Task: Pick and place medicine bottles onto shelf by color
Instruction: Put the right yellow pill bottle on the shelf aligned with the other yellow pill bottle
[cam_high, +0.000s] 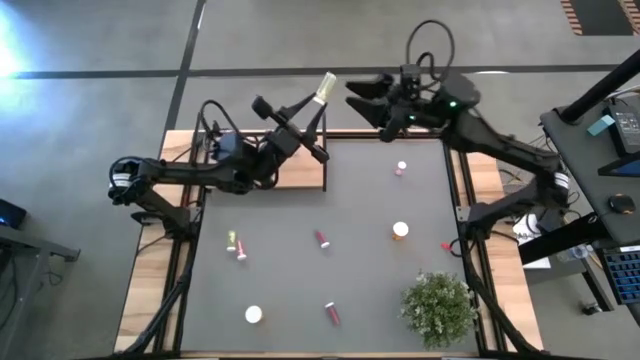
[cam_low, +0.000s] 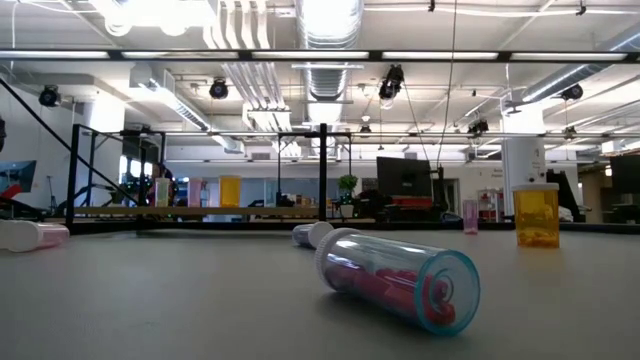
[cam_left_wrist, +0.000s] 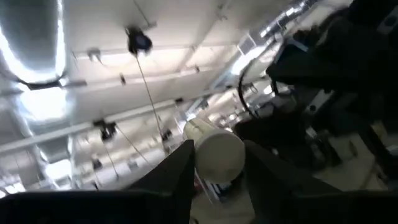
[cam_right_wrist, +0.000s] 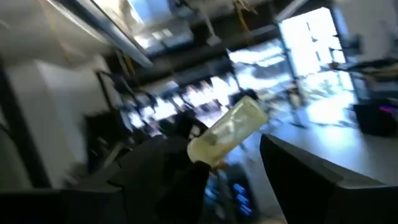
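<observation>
Bright ceiling lights glare (low view); wrist views motion-blurred.

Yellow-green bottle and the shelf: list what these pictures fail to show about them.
- High view: the left gripper holds the yellow-green bottle; the right gripper, open, is beside it. Any label is too small.
- High view: the shelf is largely covered by the left arm, so bottles on it cannot be counted.
- Left wrist view: only the bottle's cap and part of its body show, blurred.
- Right wrist view: motion blur hides the contents.
</observation>
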